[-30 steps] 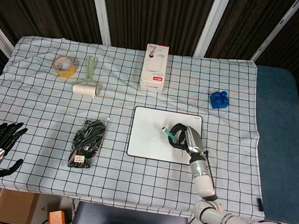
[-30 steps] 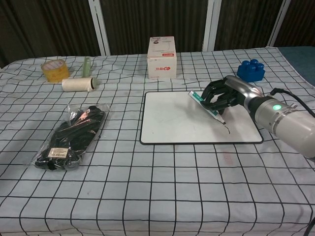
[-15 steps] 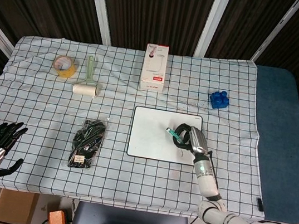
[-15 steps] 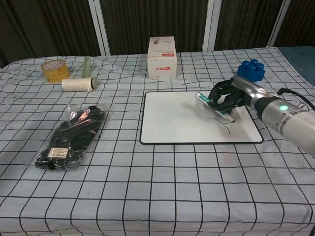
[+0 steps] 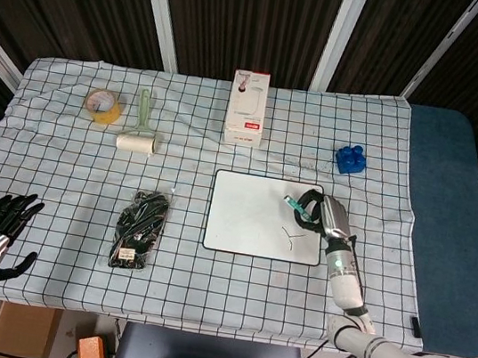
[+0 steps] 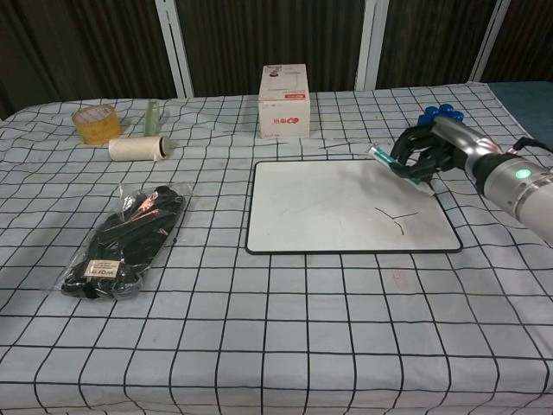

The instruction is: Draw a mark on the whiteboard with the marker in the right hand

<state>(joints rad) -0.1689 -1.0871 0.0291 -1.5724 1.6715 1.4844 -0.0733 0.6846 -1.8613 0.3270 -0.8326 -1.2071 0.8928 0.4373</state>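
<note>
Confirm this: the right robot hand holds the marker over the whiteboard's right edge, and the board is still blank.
Not blank. The chest view shows a dark forked mark on the whiteboard. The rest stands: the right robot hand holds the marker over the board's right edge.

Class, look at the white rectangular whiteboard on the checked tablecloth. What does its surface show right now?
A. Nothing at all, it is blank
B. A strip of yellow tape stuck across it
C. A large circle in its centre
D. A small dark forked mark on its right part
D: the white rectangular whiteboard carries a small dark forked mark on its right part, just below the right hand holding the teal-capped marker.
</note>
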